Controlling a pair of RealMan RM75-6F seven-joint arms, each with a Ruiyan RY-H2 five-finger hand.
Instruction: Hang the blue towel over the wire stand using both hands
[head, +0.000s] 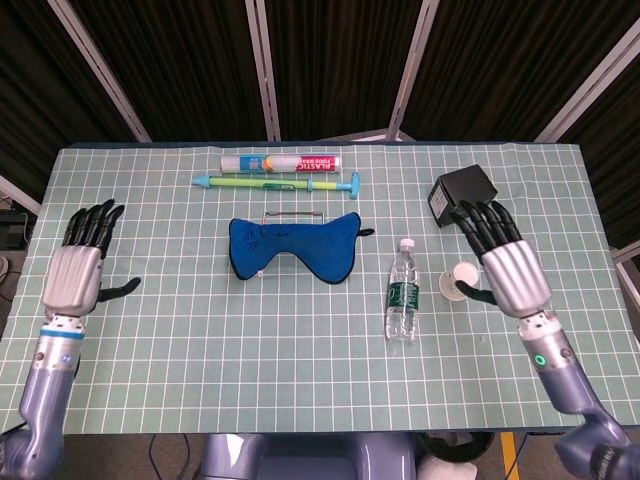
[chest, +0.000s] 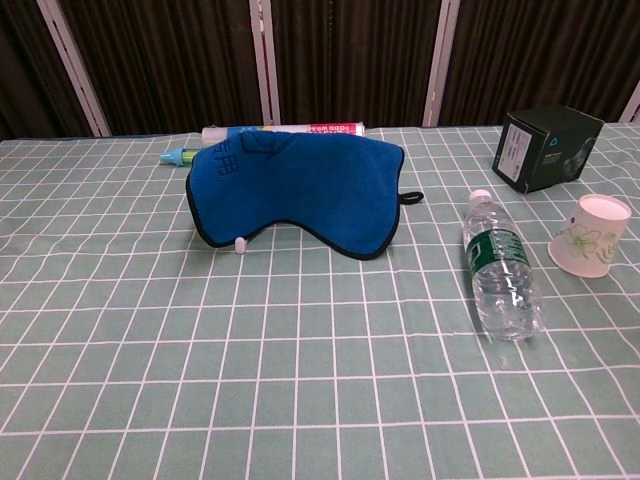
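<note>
The blue towel (head: 296, 247) (chest: 295, 190) drapes over the wire stand (head: 291, 213) at mid-table; only the stand's top rail and one white foot (chest: 240, 244) show. My left hand (head: 81, 259) hovers over the table's left edge, fingers spread, holding nothing. Far to the right, my right hand (head: 503, 257) is also spread and empty, above the paper cup (head: 462, 277). Both hands are well apart from the towel. Neither hand appears in the chest view.
A plastic-wrap roll (head: 283, 161) and a green tube (head: 278, 183) lie behind the towel. A water bottle (head: 402, 289) (chest: 501, 268) lies right of it. A black box (head: 459, 190) (chest: 544, 148) and the cup (chest: 591, 235) sit at the right.
</note>
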